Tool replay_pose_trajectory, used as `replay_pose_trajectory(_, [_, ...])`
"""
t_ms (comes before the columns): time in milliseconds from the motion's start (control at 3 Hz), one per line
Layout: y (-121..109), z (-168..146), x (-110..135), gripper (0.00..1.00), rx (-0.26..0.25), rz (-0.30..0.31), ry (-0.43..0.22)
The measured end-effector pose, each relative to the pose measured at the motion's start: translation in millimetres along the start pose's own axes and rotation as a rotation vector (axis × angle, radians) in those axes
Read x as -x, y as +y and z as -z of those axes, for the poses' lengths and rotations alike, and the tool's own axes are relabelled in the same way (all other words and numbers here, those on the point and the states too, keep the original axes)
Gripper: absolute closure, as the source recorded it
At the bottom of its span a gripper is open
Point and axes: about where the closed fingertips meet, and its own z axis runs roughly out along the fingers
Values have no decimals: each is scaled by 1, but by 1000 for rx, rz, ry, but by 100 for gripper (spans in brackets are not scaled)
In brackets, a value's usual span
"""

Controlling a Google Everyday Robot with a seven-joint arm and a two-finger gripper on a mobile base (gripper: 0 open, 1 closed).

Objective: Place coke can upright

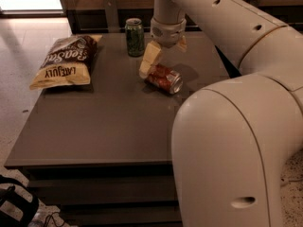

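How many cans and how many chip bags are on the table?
Cans: 2, the green can and the coke can on its side.
Chip bag: 1.
Total: 3.
The gripper is right above the coke can.

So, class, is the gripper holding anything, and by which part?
It cannot be told: the gripper is down at the left end of the coke can, which lies sideways on the table.

The green can point(135, 37) crowds the end effector point(158, 66) above the coke can point(164, 79), seemingly without touching.
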Motion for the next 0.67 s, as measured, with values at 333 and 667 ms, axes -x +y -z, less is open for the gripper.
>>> replay_pose_trajectory(333, [4,-6,-7,0,1,-31,14])
replay_pose_trajectory(667, [14,-6,-17,0,-1,-33,25])
